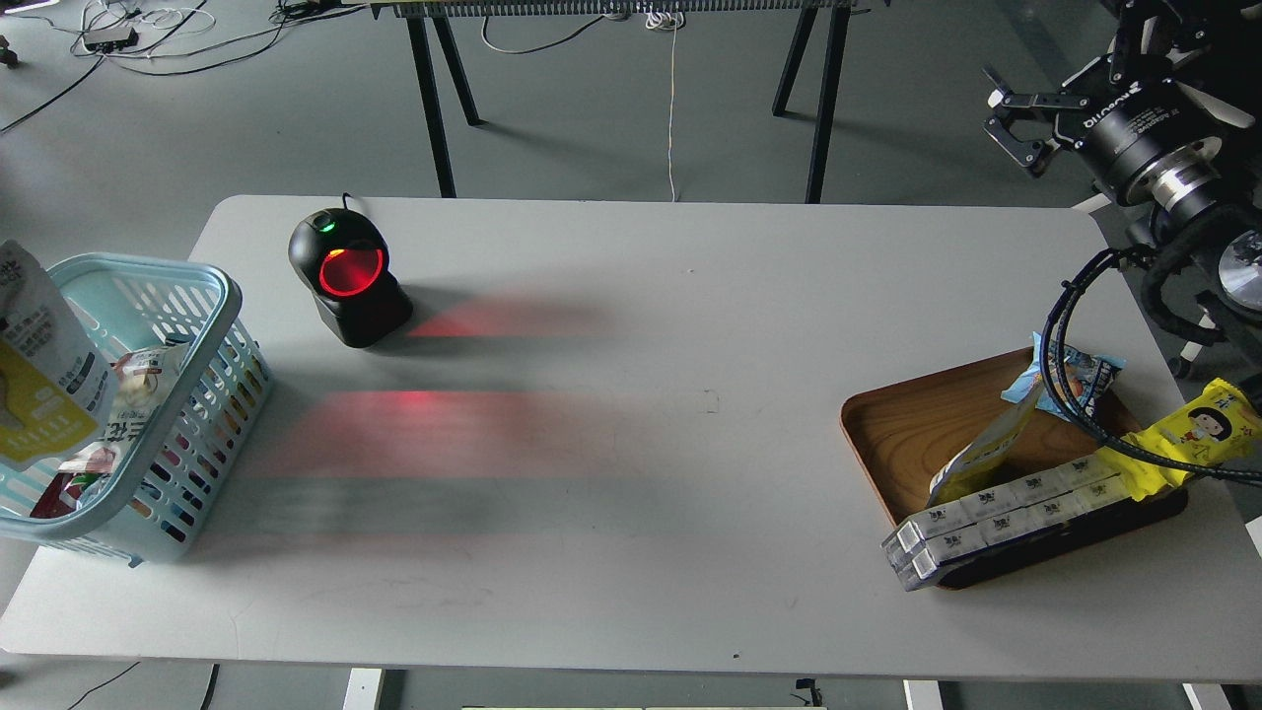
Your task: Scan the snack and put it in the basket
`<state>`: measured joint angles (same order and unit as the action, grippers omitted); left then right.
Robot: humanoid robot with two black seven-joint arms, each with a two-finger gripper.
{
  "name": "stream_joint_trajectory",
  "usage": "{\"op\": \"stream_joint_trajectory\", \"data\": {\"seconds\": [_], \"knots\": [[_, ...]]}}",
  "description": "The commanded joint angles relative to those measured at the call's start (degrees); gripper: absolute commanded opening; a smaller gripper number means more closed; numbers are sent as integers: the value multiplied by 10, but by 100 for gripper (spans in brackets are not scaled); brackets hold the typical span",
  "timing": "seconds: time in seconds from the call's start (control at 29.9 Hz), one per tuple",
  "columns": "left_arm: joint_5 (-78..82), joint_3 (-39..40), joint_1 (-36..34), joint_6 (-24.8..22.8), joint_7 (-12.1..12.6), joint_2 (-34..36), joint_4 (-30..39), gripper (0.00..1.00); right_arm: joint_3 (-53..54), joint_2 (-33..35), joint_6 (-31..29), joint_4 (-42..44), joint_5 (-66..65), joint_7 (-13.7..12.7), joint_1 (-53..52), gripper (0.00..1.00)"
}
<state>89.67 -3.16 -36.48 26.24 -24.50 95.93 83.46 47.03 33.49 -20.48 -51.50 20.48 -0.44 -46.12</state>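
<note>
At far left, the snack [39, 380] stands over the basket [212, 296], at the frame edge; no left jaws are visible. Across the grey surface [631, 552] lie red glows from the scanner [347, 278]; a tray [917, 424] sits at right. Grey floor and trestle legs lie beyond. Raised at upper right, the right jaws [1011, 123] gape empty, well apart from the snack.
</note>
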Motion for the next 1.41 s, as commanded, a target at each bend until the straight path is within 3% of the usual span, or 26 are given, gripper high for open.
{"op": "stream_joint_trajectory", "data": {"seconds": [0.0,0.3,0.4,0.6,0.7,0.8,0.94,1.24,1.37], "knots": [[0,-22,1,18,1,-14,-1,0,-1,1,0,0,0,0,1,96],[0,-29,8,18,1,-60,-31,1,-1,2,0,0,0,0,2,96],[1,-29,14,18,0,-73,-52,6,-15,1,0,0,0,0,0,96],[1,-29,16,18,-4,-82,-66,40,-16,0,0,0,0,1,-1,96],[1,-28,15,18,-5,-81,-66,82,-17,0,0,0,0,1,-1,96],[2,-22,13,18,-4,-76,-66,98,-17,0,1,0,0,1,-2,96],[4,-1,-4,18,-4,-57,-73,99,-18,0,1,0,0,1,-5,96],[-20,168,-85,18,-1,-55,-73,99,-19,3,10,-8,0,0,-20,96],[-113,235,-127,-67,16,-118,-87,99,-19,10,11,-8,1,0,-24,96]]}}
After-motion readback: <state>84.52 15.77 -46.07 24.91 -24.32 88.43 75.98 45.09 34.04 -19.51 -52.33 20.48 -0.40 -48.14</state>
